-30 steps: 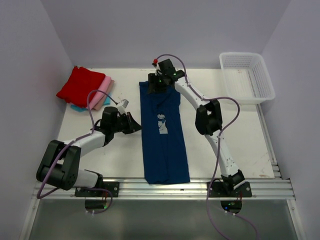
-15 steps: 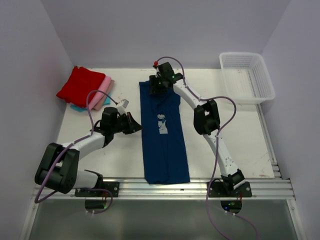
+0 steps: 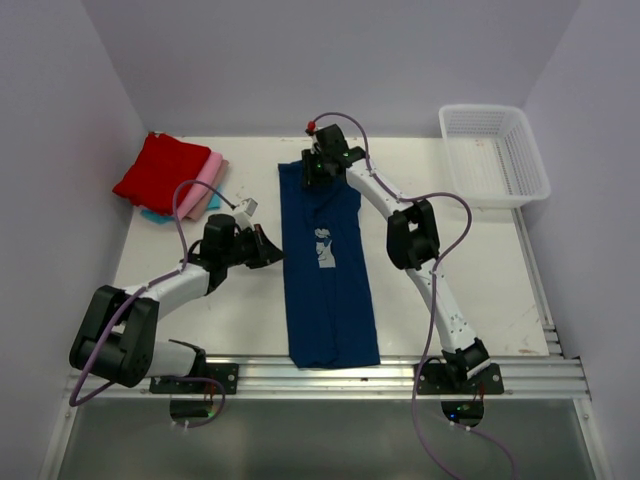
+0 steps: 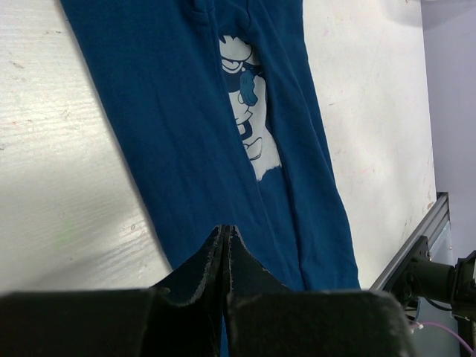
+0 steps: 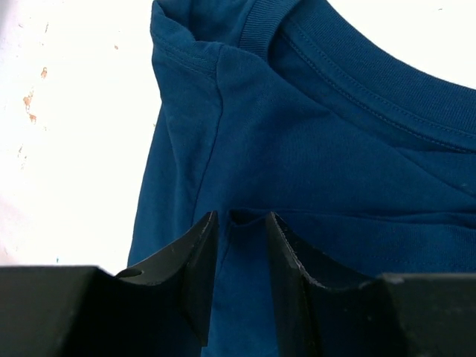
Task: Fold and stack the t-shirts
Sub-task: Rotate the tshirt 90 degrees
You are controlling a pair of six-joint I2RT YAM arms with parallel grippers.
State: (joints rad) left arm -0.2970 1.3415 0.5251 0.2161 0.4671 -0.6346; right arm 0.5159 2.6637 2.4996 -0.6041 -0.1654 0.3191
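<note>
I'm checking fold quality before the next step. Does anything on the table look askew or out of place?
At the far left, the pink tee and teal tee stick out from under the red tee, not squared. The navy tee lies as a long strip, slightly slanted, its print partly hidden by a fold. No damage or spill shows.

left claw (image 4: 225, 230) pinched closed; right claw (image 5: 242, 218) slightly parted

The teal tee (image 3: 152, 215) lies mostly hidden under the red tee (image 3: 160, 170) and pink tee (image 3: 204, 183).
</note>
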